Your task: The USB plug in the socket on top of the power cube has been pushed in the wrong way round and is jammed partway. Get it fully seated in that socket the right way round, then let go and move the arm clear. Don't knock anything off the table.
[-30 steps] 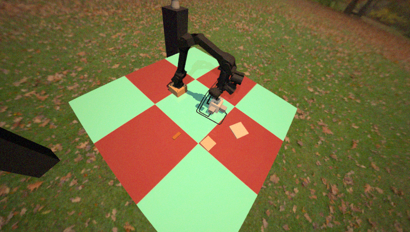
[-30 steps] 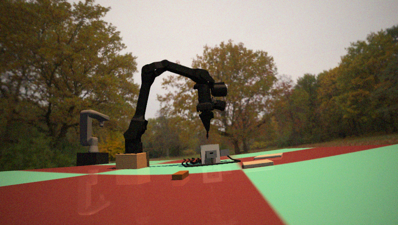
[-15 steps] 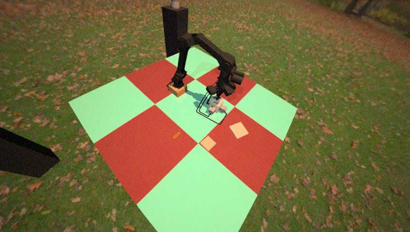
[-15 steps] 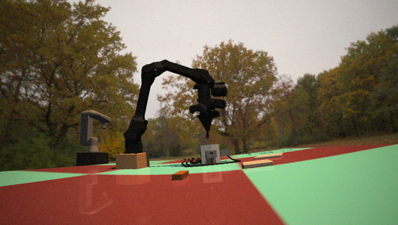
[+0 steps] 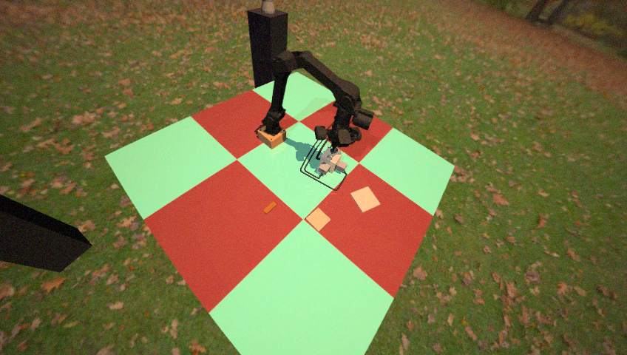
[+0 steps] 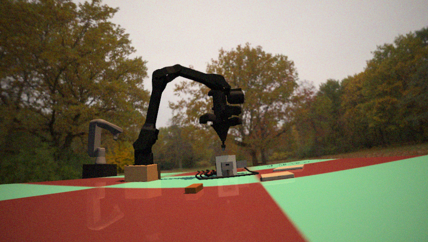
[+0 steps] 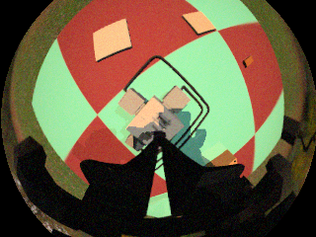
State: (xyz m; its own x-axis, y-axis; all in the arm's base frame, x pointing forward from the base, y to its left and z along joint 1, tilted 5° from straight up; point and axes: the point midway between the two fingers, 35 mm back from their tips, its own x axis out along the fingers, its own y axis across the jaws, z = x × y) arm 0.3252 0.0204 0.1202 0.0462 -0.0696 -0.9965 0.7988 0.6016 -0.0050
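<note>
The power cube (image 5: 335, 159) (image 6: 220, 162) (image 7: 146, 115) is a pale block with smaller blocks and black cables at its sides. My gripper (image 5: 333, 149) (image 6: 223, 142) (image 7: 160, 141) points straight down over it, shut on the USB plug (image 6: 223, 146). The plug is small and dark with a paler lower end, and hangs upright a little above the cube's top in the exterior view, with a narrow gap below it. The socket on top is hidden or too small to make out, so which way round the plug faces cannot be told.
Black cables (image 5: 323, 183) (image 6: 252, 172) (image 7: 184, 79) loop around the cube. Two pale flat tiles (image 5: 364, 198) (image 5: 318, 219) and an orange block (image 5: 270, 207) (image 6: 193, 188) (image 7: 248, 61) lie on the checkered table. The arm's wooden base (image 5: 272, 140) (image 6: 140, 173) stands beyond the cables.
</note>
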